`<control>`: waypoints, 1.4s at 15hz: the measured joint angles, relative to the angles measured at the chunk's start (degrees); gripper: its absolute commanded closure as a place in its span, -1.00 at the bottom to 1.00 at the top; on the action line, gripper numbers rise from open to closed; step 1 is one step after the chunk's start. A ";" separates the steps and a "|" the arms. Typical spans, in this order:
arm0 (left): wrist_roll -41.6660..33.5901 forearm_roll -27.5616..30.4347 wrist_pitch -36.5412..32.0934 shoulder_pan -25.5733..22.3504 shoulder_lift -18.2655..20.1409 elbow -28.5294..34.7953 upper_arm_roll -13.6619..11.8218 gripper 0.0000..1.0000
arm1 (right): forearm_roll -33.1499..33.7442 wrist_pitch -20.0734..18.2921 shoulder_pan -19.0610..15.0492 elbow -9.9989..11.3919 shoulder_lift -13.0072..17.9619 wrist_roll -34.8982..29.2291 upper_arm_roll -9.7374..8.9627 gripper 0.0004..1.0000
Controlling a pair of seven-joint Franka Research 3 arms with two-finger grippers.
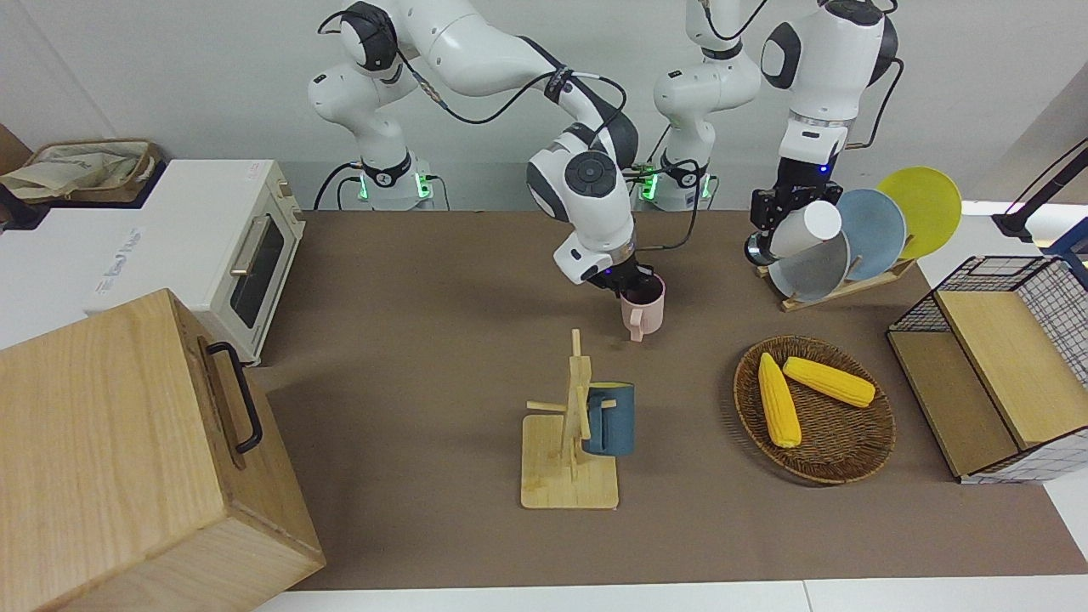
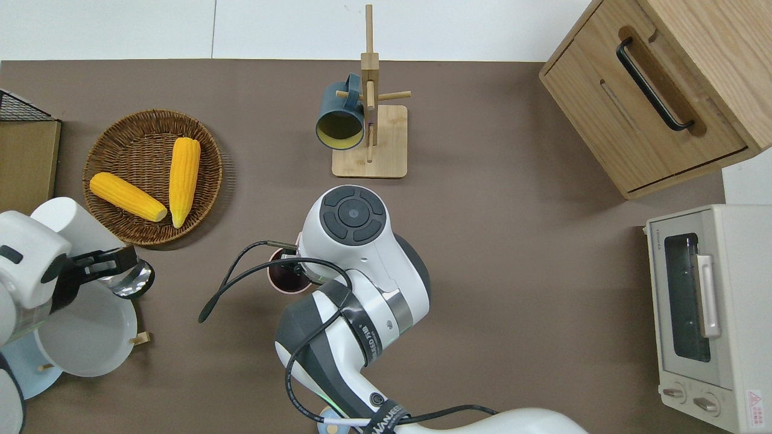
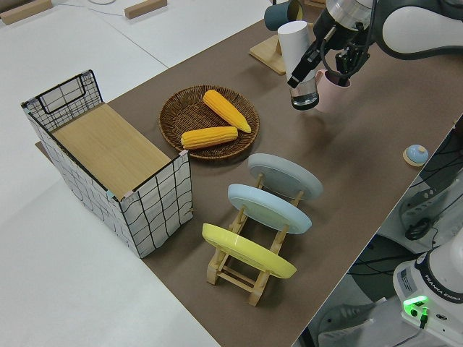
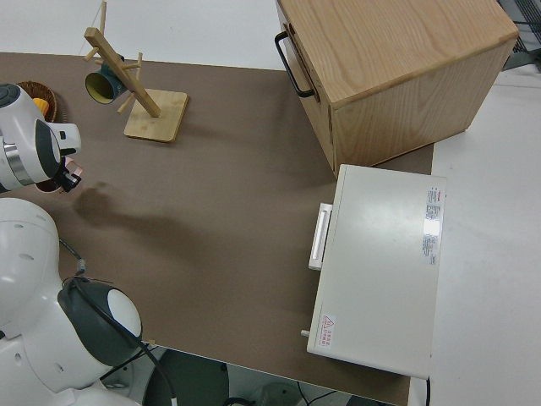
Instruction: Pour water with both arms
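Note:
My right gripper is shut on the rim of a pink mug and holds it upright, low over the middle of the brown table. The mug also shows in the overhead view, partly hidden under the right arm. My left gripper is shut on a white bottle with a shiny clear end, held tilted in the air. In the overhead view the bottle and left gripper are over the grey plate, apart from the mug. In the left side view the bottle hangs close beside the mug.
A wooden mug rack holds a blue mug. A wicker basket holds two corn cobs. A plate rack, a wire crate, a wooden box and a toaster oven ring the table.

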State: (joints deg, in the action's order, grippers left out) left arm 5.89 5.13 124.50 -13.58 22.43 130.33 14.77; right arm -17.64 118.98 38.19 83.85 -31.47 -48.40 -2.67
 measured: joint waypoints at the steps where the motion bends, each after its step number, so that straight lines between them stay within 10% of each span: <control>1: 0.02 0.11 0.03 0.17 0.00 0.19 0.00 1.00 | 0.00 0.72 0.17 0.00 -0.56 -0.16 0.00 1.00; 3: 0.07 0.27 0.10 0.48 0.01 0.52 0.00 1.00 | 0.00 2.37 0.49 -0.01 -1.56 -0.39 0.03 0.99; 4: 0.07 0.69 0.10 0.56 0.01 0.62 0.00 1.00 | -0.01 3.38 0.54 -0.01 -1.92 -0.48 0.03 0.21; 9: 0.07 2.70 0.11 0.56 0.01 0.70 0.00 1.00 | -0.02 5.17 0.53 -0.02 -2.13 -0.58 0.16 -0.97; 21: 0.04 3.15 0.10 2.60 0.01 1.36 0.00 1.00 | -0.04 -0.23 0.56 -1.41 1.68 -2.82 0.69 -0.97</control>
State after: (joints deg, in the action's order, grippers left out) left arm 5.94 8.29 124.59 -10.98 22.44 131.69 14.77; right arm -17.68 118.75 38.75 82.44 -29.80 -51.22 -1.98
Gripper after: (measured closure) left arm 0.348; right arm 0.013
